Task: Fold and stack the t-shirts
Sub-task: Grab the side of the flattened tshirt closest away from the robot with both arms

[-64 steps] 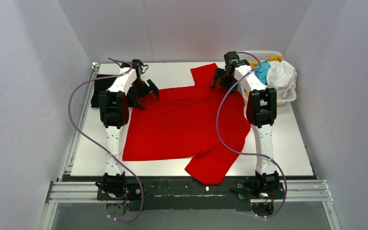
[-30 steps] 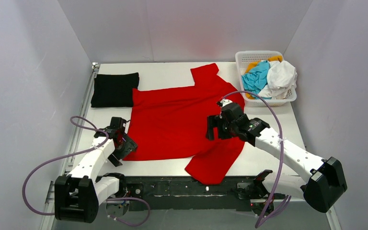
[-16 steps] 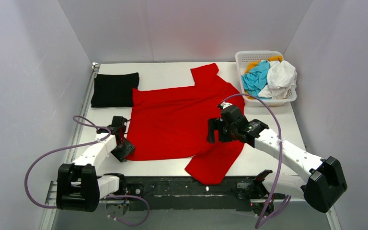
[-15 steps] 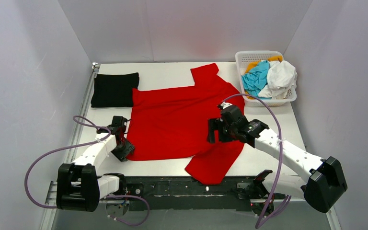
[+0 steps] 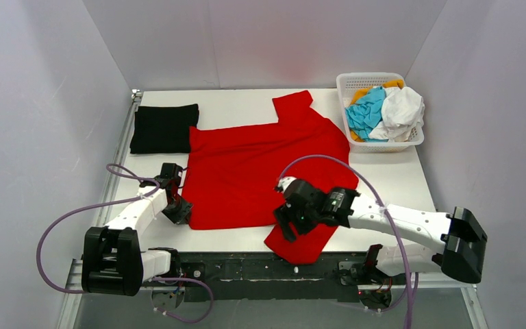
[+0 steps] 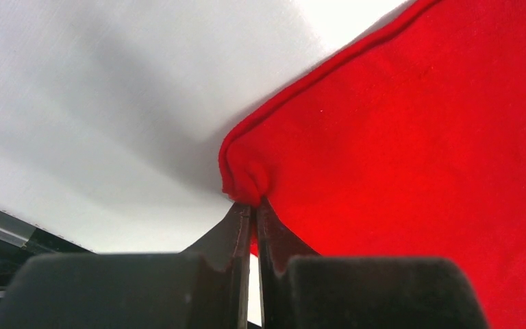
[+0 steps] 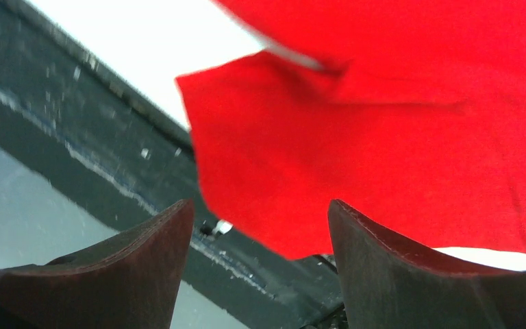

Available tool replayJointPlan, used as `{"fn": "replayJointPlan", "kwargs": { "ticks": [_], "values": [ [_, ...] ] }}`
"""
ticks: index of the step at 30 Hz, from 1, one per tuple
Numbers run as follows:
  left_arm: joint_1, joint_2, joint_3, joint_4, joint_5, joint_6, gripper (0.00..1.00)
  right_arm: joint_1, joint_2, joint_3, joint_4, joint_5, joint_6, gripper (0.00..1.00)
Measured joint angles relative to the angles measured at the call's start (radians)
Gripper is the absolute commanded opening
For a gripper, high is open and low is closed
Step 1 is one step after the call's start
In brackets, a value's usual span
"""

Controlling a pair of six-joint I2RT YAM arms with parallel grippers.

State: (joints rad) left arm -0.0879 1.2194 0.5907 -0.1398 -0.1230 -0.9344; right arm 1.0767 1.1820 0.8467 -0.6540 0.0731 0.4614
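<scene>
a: what's nearest?
b: one sleeve (image 5: 301,245) of the red shirt (image 5: 246,171) droops over the counter's (image 5: 411,205) near edge, onto the dark frame (image 5: 246,269). the right pincer (image 5: 289,223) hangs just over that sleeve.
a: gripping it?
b: no. the right wrist view shows its jaws wide apart, with the sleeve's cloth beyond them and nothing between.
a: and the left pincer (image 5: 180,210)?
b: low at the shirt's near left corner, jaws closed tight. the left wrist view shows the hem corner bunched into a small knot right at the tips, pinched there.
a: how does the shirt lie?
b: spread flat across the middle of the counter, mostly smooth. its other sleeve points toward the far edge.
a: behind it?
b: the black shirt (image 5: 164,128), a folded rectangle at far left, lies right beside the red one's far left corner.
a: far right?
b: a white basket (image 5: 398,145) sits just beside the red shirt's shoulder. a cyan shirt (image 5: 366,113), a white shirt (image 5: 403,106) and an orange shirt (image 5: 394,84) are heaped in it, crumpled, the orange one mostly buried.
</scene>
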Motion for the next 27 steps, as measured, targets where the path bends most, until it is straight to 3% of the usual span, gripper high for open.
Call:
{"fn": "replayJointPlan", "kwargs": {
  "ticks": [6, 15, 18, 19, 20, 22, 23, 27],
  "values": [
    [0.000, -0.027, -0.015, 0.009, -0.002, -0.003, 0.00, 0.208, 0.073, 0.014, -0.047, 0.013, 0.019, 0.79],
    [0.000, -0.027, -0.016, 0.008, -0.002, -0.008, 0.00, 0.333, 0.249, 0.014, -0.055, 0.058, 0.045, 0.72],
    [0.000, -0.027, -0.016, 0.008, -0.002, -0.009, 0.00, 0.352, 0.296, 0.014, -0.058, 0.077, 0.055, 0.66],
    [0.000, -0.027, -0.016, 0.008, -0.002, -0.009, 0.00, 0.354, 0.304, 0.014, -0.060, 0.087, 0.059, 0.62],
    [0.000, -0.027, -0.016, 0.008, -0.002, -0.010, 0.00, 0.356, 0.312, 0.014, -0.062, 0.101, 0.065, 0.51],
    [0.000, -0.027, -0.016, 0.008, -0.002, -0.010, 0.00, 0.357, 0.321, 0.014, -0.067, 0.135, 0.080, 0.13],
    [0.000, -0.027, -0.016, 0.008, -0.002, -0.010, 0.00, 0.357, 0.324, 0.014, -0.068, 0.145, 0.080, 0.02],
    [0.000, -0.032, -0.013, -0.005, -0.005, -0.016, 0.00, 0.356, 0.328, 0.014, -0.082, 0.161, 0.095, 0.01]
  ]
}}
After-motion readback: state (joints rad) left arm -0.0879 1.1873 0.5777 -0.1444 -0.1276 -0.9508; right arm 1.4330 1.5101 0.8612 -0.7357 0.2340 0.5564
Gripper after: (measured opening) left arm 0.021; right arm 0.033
